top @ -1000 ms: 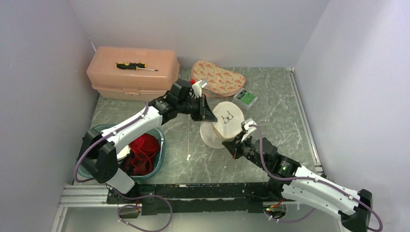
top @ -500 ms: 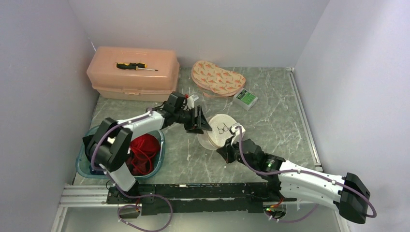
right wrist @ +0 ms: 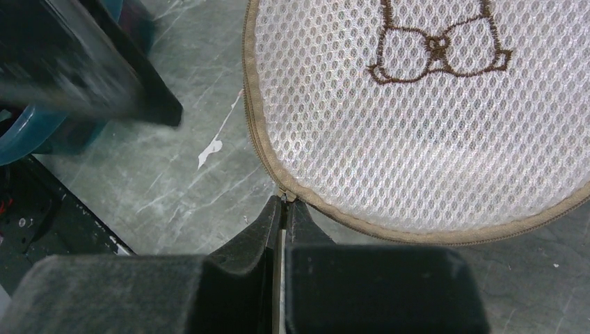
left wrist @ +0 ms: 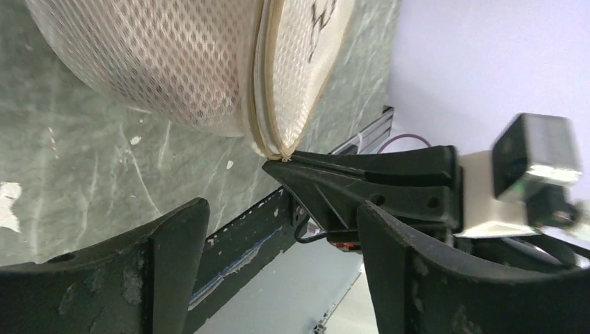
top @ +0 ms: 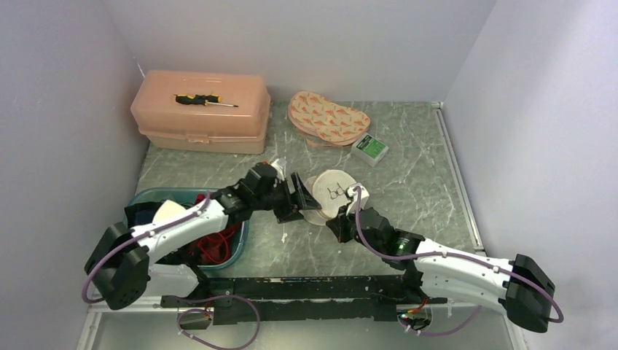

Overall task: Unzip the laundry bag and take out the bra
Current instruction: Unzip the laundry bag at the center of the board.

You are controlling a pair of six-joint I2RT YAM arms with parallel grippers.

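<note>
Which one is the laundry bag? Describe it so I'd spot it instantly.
On the grey marbled table, look near the middle, in front of the orange-patterned pouch. The laundry bag is the round cream mesh disc with a tan zip rim; only it has a small brown bra outline stitched on top.

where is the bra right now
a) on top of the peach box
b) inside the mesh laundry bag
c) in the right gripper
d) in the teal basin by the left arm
b: the bra is still inside the mesh laundry bag, while the red heap in the teal basin is something else.
</note>
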